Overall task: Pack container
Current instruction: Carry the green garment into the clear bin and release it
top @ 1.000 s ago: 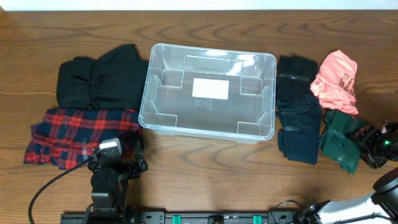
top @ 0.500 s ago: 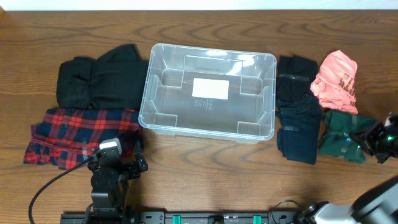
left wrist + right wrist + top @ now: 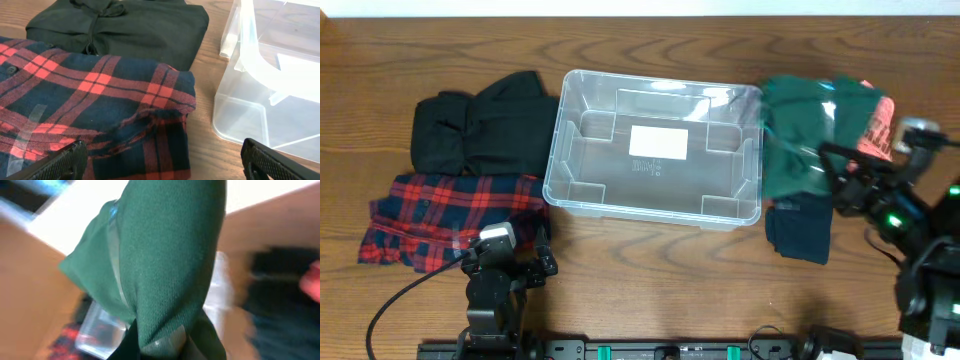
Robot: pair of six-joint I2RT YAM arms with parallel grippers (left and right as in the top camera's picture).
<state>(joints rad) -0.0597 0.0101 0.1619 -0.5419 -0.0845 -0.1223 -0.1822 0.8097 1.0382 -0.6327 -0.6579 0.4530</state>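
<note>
We see the container, a clear rectangular plastic bin, standing open in the middle of the wooden table, with a white label on its bottom. Just beside its right rim hangs a green garment, and part of the cloth overlaps that rim. The right gripper holds it, with the jaws clamped on the cloth; in the right wrist view the green fabric fills the middle of the picture. Behind it a pink garment shows only partly, and a dark navy garment lies below on the table. To the left of the container a black garment lies close to its wall, and a red and navy plaid shirt lies in front of that. The left gripper is low at the near edge of the plaid shirt, with its jaws wide apart.
</note>
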